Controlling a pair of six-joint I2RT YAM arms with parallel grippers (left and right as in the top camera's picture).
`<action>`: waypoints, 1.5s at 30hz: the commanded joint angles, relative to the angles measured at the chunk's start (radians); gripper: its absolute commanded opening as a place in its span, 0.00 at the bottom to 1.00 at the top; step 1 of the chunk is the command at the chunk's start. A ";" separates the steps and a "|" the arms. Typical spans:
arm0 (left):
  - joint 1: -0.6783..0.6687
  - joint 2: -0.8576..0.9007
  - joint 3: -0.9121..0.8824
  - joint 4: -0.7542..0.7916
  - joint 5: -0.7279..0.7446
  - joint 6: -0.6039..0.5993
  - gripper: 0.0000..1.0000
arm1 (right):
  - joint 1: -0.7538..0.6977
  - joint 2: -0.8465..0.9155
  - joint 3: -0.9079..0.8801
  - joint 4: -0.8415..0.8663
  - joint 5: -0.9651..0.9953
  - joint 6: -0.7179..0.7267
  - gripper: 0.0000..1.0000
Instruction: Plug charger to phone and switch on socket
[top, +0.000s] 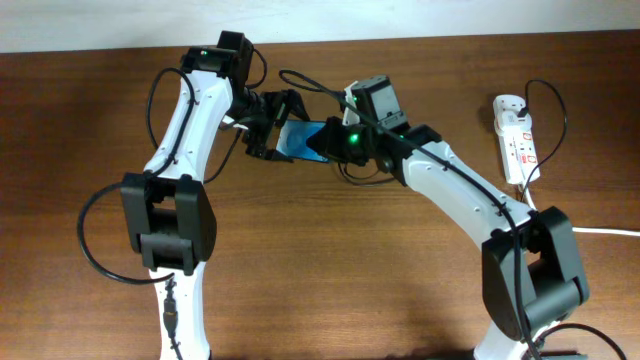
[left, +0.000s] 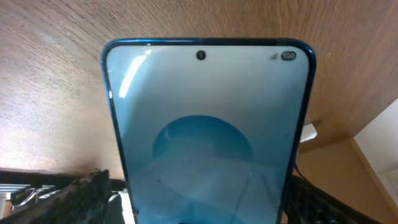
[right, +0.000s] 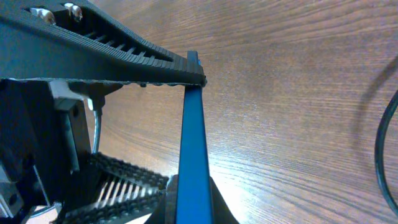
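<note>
Open tabletop (top: 330, 270) at centre, socket (top: 515, 135) well right.

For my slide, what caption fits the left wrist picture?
Close-up of the phone, screen lit blue, wooden table behind it.

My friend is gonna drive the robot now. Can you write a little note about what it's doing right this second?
The left gripper has its fingers spread wide on either side of the phone. I can't tell if they are squeezing it.
The right gripper has its fingers shut on the phone's flat faces.
The power strip lies at the right of the table, and the charger cable loops beside it.
Done: the phone is in the robot's hold.
Left: no plug shows at the phone. Find the tip, plug it in, then press the strip's switch, which is too small to read.
</note>
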 joint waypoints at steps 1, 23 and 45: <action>-0.002 0.000 0.019 -0.008 0.018 0.006 1.00 | -0.035 0.001 0.013 0.011 -0.032 -0.004 0.04; 0.044 0.000 0.019 0.360 0.491 0.749 0.99 | -0.246 -0.178 0.013 -0.074 -0.121 -0.102 0.04; 0.033 0.000 0.019 0.451 0.631 0.749 0.98 | -0.200 -0.369 -0.494 0.729 0.281 0.820 0.04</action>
